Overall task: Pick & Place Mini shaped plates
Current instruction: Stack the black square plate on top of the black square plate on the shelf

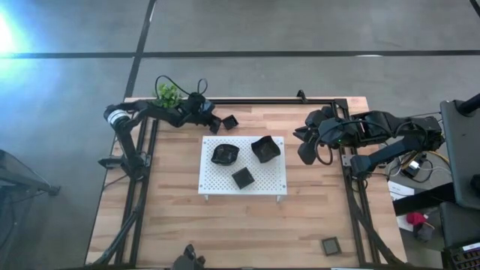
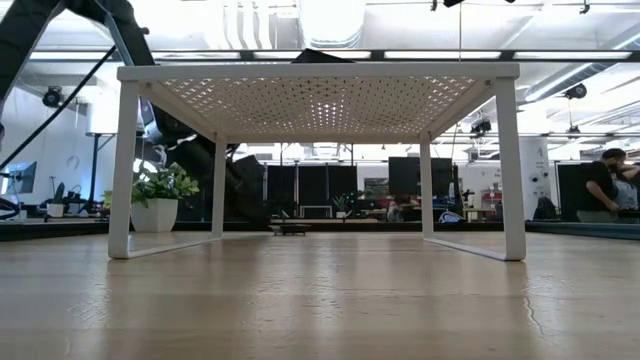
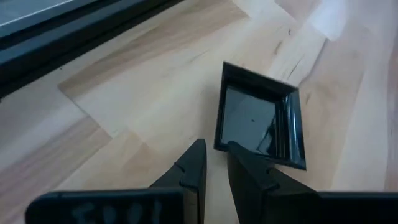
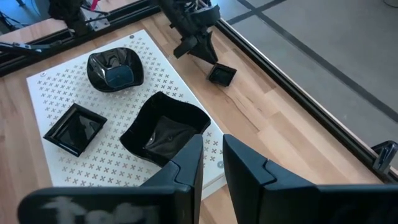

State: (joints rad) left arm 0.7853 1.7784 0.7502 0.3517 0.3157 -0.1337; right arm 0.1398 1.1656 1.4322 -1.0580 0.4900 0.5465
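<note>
A wooden table (image 1: 225,225) holds a white perforated board (image 1: 217,176) on short legs near its middle. Three small black glossy plates sit on the board: a rounded plate (image 1: 224,154), a wavy-edged plate (image 1: 265,148) and a small square plate (image 1: 242,178).

The left gripper (image 1: 216,124) is low over the table near its far edge, just beyond the board's far-left corner. Its fingers (image 3: 193,171) are nearly together, with only a narrow gap, and grasp nothing. Right in front of the fingertips, a square black plate (image 3: 261,118) lies flat on the wood; whether the tips touch its rim cannot be told. A small green plant (image 1: 168,93) stands behind this gripper by the table's far edge.

The right gripper (image 1: 306,150) hovers off the board's right side, close to the wavy-edged plate. Its fingers (image 4: 186,168) also stand a narrow gap apart and hold nothing.

Another square plate (image 1: 331,245) lies near the table's near-right corner, well away from both grippers.
</note>
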